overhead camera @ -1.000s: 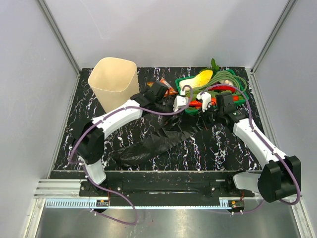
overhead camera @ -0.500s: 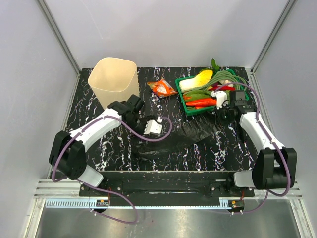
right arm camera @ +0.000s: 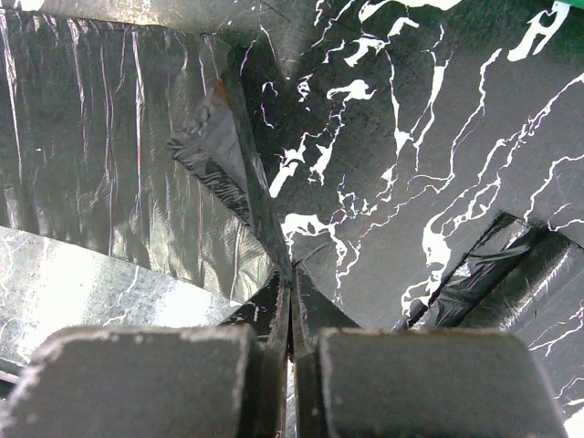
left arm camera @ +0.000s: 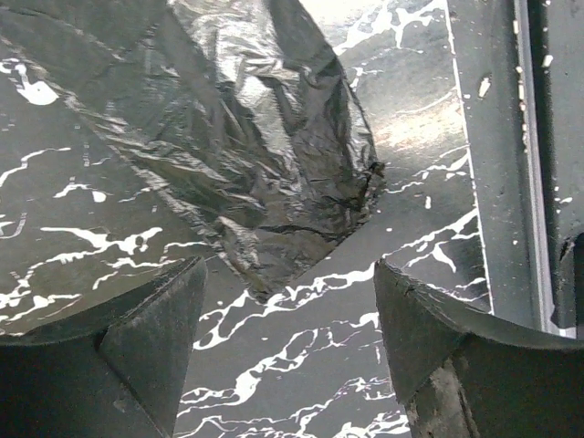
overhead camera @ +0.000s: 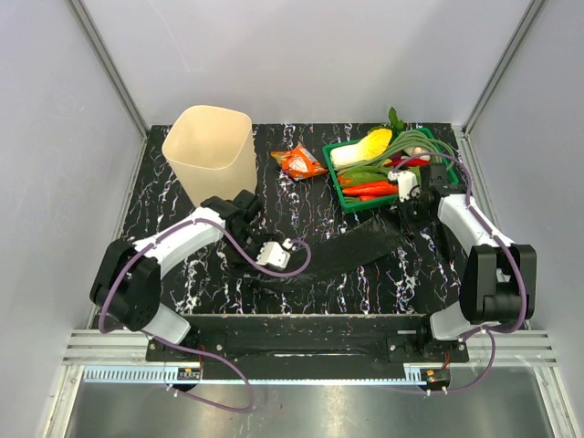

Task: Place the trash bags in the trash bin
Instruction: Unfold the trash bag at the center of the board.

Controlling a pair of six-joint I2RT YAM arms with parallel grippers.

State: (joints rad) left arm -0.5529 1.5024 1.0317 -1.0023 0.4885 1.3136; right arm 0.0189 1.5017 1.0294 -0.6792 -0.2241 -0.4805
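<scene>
The black trash bag [overhead camera: 351,248] lies stretched across the marble table, from my left gripper to my right one. My left gripper [overhead camera: 258,255] hangs low over the bag's left end, jaws open. In its wrist view the crinkled bag tip [left arm camera: 274,182] lies just beyond the open left gripper [left arm camera: 287,301], with only bare table between the fingers. My right gripper [overhead camera: 407,222] is shut on a fold of the bag [right arm camera: 246,192], which runs straight into the closed right gripper [right arm camera: 290,278]. The cream trash bin [overhead camera: 208,151] stands upright at the back left, apart from both grippers.
An orange snack wrapper [overhead camera: 298,162] lies behind the bag. A green tray [overhead camera: 339,187] of vegetables sits at the back right, close to my right arm. Another strip of black plastic [right arm camera: 474,274] shows right of my right fingers. The table's metal edge [left arm camera: 497,155] runs past my left gripper.
My left arm swung from beside the tray to the bag's left end and dropped lower, its jaws narrowing. My right gripper drew the bag rightward, pulling the crumpled sheet out long.
</scene>
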